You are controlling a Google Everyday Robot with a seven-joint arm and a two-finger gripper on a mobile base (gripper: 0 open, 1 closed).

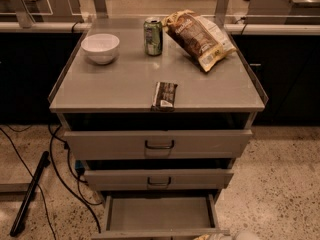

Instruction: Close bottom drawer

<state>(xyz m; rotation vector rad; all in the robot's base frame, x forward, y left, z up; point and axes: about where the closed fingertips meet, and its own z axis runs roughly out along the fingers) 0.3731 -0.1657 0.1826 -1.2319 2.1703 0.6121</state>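
1. Camera view looks down on a grey metal cabinet. The bottom drawer point(159, 213) sits lowest, below the front edge of the worktop point(120, 86). It is pulled out well past the middle drawer point(200, 178) and the top drawer point(210, 143), and its shallow tray is bare.
2. The gripper point(207, 236) shows only as a sliver at the picture's lower edge, at the drawer's front lip and right of its middle. It is closed; whether it is holding anything cannot be told.
3. From the gripper the drawer lies straight ahead, toward the cabinet. Its front runs left to right, parallel to the worktop's front edge, and it slides front to back. A square push inward looks right, though contact off to the right might skew the tray.
4. The drawer is thin, smooth, matt sheet metal with low walls. Its handle is out of view.
5. A white bowl point(100, 47) sits near the back left corner, a green can point(153, 36) at the back edge and a crinkled chip bag point(198, 38) toward the back right corner. A dark wrapped bar point(164, 95) lies at the front edge.
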